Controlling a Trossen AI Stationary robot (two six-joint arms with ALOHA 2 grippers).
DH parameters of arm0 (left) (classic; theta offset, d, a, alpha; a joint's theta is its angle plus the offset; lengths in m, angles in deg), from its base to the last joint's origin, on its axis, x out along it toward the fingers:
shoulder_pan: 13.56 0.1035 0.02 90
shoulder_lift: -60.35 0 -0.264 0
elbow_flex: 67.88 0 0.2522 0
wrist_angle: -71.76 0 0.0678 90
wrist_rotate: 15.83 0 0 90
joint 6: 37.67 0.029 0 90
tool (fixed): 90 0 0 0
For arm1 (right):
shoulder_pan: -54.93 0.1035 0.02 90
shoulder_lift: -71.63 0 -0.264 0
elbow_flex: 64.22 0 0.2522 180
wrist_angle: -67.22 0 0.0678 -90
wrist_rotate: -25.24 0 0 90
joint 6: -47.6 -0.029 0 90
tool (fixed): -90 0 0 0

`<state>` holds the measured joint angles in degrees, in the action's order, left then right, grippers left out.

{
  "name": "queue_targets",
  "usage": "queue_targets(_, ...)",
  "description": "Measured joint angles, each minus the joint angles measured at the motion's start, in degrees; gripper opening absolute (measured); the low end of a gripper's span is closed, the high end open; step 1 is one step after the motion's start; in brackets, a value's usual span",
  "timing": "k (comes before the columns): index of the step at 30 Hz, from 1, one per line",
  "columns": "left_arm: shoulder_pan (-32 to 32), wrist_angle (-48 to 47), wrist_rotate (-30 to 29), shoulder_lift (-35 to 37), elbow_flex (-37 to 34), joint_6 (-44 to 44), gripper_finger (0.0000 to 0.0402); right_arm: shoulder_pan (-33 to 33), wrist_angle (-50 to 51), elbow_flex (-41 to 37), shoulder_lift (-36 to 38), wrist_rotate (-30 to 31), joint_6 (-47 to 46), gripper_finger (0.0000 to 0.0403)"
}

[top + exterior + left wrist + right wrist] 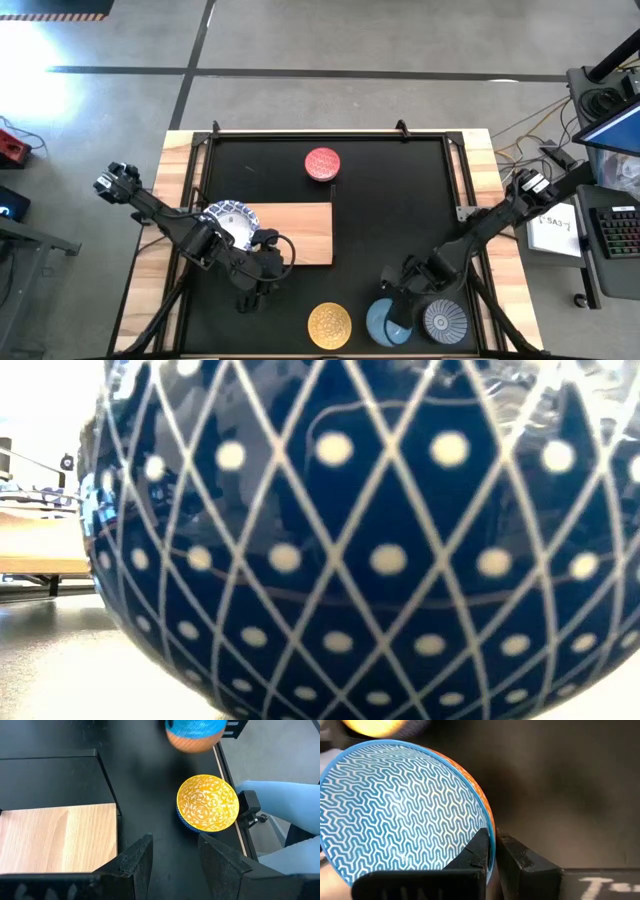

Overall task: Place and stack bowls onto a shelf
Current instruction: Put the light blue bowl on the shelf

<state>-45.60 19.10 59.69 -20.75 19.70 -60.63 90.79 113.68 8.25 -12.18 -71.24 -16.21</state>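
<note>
The light-wood shelf [300, 235] lies mid-table with one white, blue-rimmed bowl [230, 222] on its left end. The red bowl [322, 163] rests on the table behind it. The yellow bowl [329, 325], the light blue bowl [383, 322] and the grey-blue bowl [443, 322] are by the near edge. My left gripper [172, 860] is open over bare table near the shelf's near edge [57, 837], with the yellow bowl [207, 802] ahead of it. My right gripper [494, 851] is shut on the light blue bowl [400, 810]. The red and grey-blue bowls are out of the left wrist view. My right gripper pinches the light blue bowl's rim [489, 832], with one finger [477, 852] inside the bowl and the other [517, 857] on its orange outer wall. The bowl sits tilted in the hold. Whether it is clear of the table does not show.
A bowl's dark blue dotted outer wall [380, 540] fills the low view and hides the table behind it. The grey-blue bowl stands close to the right of the held bowl and the yellow bowl close to its left. The table's wooden side rail [150, 290] frames the black top.
</note>
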Motion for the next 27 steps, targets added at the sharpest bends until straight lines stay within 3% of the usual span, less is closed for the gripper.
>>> queue_targets(15, 0.0, -1.9, -1.2, 0.0, 0.0, 0.9, 0.0139, -12.4, 0.1, 13.3, 2.4, 3.7, 22.5, 0.0013)
queue_targets(21, 0.0, -0.9, -14.8, 0.0, 0.1, 6.4, 0.0139, -18.1, 0.2, 17.5, 1.9, 4.3, 29.7, 0.0013)
queue_targets(27, 0.2, -1.5, -23.7, 0.5, 1.1, 7.4, 0.0139, -22.8, 0.4, 21.4, 1.9, 11.2, 36.5, 0.0013)
